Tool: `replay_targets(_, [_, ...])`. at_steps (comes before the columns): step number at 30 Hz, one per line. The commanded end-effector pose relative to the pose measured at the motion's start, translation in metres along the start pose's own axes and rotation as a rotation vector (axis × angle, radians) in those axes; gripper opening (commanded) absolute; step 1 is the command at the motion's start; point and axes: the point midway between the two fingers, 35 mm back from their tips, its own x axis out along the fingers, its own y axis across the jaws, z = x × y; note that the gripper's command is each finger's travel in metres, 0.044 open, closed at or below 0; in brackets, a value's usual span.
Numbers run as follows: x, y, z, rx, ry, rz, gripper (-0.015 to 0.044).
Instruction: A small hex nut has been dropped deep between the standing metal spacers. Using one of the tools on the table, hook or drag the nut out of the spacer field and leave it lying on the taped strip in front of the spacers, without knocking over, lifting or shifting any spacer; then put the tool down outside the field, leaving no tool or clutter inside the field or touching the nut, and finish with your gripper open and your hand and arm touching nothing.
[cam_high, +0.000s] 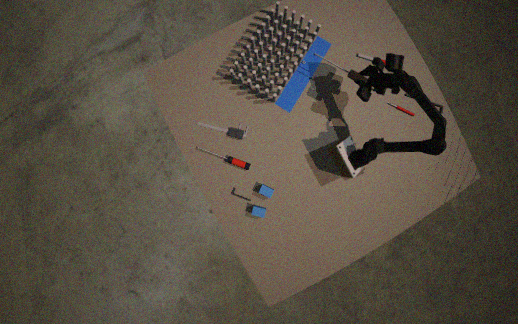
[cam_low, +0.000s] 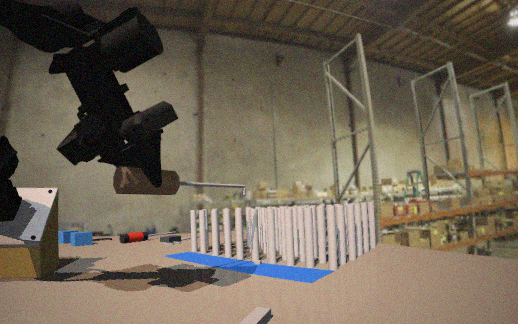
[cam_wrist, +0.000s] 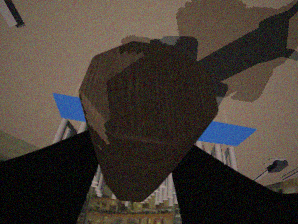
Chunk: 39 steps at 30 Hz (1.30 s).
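My tool (cam_high: 356, 78) (cam_low: 153, 182) (cam_wrist: 137, 139) is clamped on a brown-handled hook (cam_high: 332, 64) (cam_low: 122, 181) (cam_wrist: 150, 105). Tiny speck (cam_high: 303, 62) on the blue strip (cam_high: 292, 93) (cam_low: 295, 272) (cam_wrist: 230, 134), near the tabletop's (cam_high: 280, 250) (cam_low: 430, 285) (cam_wrist: 40, 55) upper edge from above; can't tell if it's the nut tbh.
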Motion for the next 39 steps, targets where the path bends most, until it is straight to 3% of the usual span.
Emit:
replay_targets(1, [-0.001, 0.004, 0.001, -0.109, -0.019, 0.017, 0.0000])
replay_targets(39, [-0.031, 0.057, 0.007, -1.107, -0.257, 0.135, 0.0000])
